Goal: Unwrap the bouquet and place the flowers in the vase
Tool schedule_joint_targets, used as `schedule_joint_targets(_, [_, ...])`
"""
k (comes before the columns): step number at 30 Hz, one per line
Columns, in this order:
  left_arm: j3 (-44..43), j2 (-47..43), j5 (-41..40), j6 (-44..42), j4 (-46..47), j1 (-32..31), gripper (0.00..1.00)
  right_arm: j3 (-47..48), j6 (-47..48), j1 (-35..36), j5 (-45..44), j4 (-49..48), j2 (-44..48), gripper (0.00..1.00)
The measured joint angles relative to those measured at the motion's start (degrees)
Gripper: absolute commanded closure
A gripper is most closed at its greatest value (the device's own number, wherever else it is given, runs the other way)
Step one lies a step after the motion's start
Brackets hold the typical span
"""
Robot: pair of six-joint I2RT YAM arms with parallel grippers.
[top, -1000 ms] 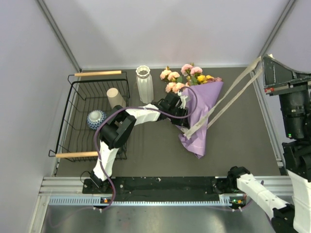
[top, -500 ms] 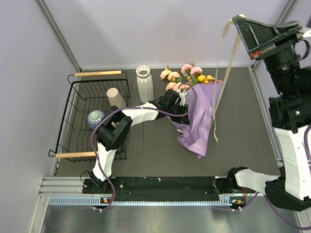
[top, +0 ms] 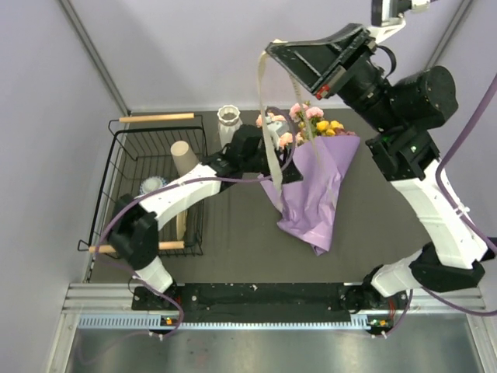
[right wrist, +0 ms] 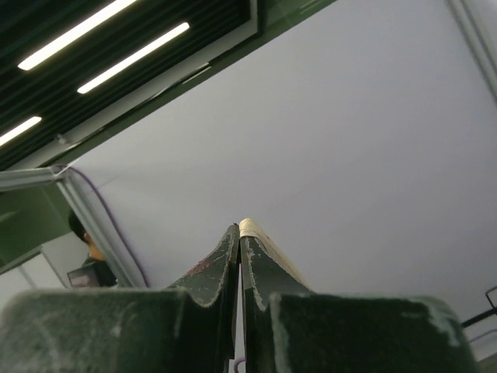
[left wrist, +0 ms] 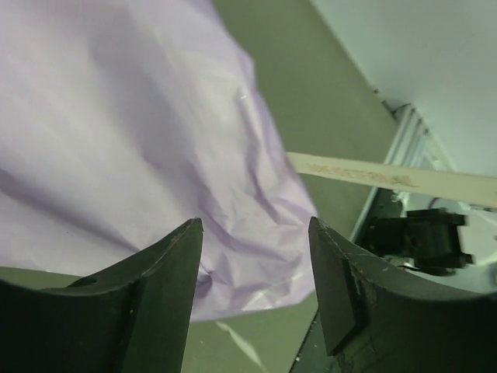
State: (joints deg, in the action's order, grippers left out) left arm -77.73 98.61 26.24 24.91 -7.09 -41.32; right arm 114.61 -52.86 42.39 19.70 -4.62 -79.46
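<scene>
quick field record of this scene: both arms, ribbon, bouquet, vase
right fingers: shut on the ribbon, raised high
left fingers: open above the bouquet, gripping nothing
ribbon: dangling from the right fingers, down beside the bouquet
bouquet: lying flat, lilac paper still on
vase: upright, left of the bouquet, no flowers in it

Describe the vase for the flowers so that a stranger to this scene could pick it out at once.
Find the black wire basket at the left of the overhead view. Just right of its far corner, outside it, stands the vase. It is white, ribbed and scallop-rimmed, unlike the plain beige cup inside the basket.
</scene>
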Motion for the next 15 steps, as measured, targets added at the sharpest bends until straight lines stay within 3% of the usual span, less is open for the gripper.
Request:
schedule_joint_targets(7, [7.1,-15.2,3.4,0.7,2.7,2.9,0.35,15.7,2.3,6.6,2.9,0.1,-11.8,1.00])
schedule_joint_targets(15, [16.8,-33.7,2.5,1.9,2.5,9.0,0.27,22.8,4.0,13.4,2.5,-2.6,-23.5,1.00])
